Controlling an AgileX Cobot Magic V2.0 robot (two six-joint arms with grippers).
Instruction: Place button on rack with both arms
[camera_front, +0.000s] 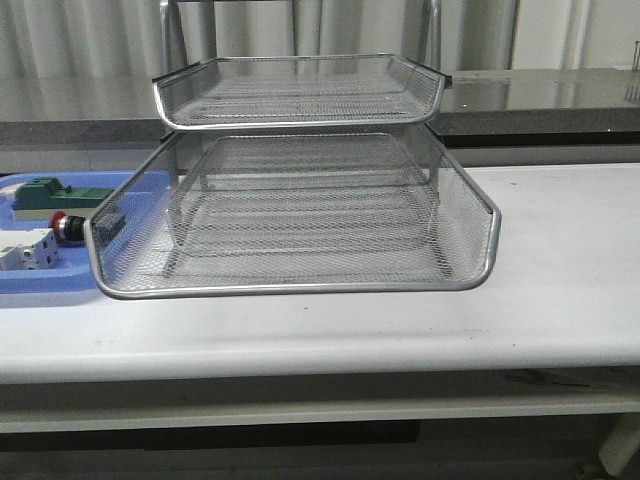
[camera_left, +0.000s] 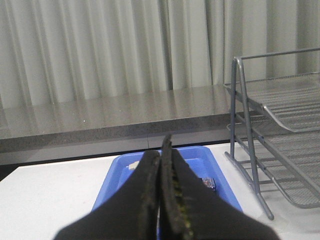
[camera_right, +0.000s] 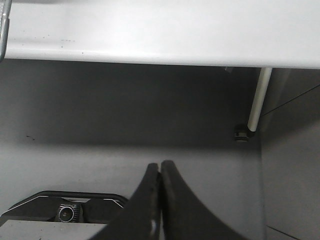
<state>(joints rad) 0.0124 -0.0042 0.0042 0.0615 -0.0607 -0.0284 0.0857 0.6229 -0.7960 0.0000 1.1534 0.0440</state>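
- Nearest the front camera, the rack (camera_front: 300, 215) stands mid-surface (camera_front: 560, 290), its lowest tier jutting forward.
- Left of it, the button (camera_front: 70, 227) lies in the blue tray (camera_front: 30, 285), its red head just beside the rack's rim, between a green block (camera_front: 55, 195) and a white module (camera_front: 28, 250).
- Left tool (camera_left: 164, 145) is clenched, empty, in front of the tray.
- Right tool (camera_right: 160, 167) is clenched, empty, higher than the surface edge.

**Three cameras, three directions**

The front camera is looking forward over the white table (camera_front: 560, 290), close to the rack (camera_front: 300, 200), which is filling most of the view. The left wrist camera is sitting in front of the blue tray (camera_left: 200, 155) and facing the curtain (camera_left: 100, 45); it is sharing tray and rack with the front view. The right wrist camera is looking down past the table edge toward the floor (camera_right: 150, 120)
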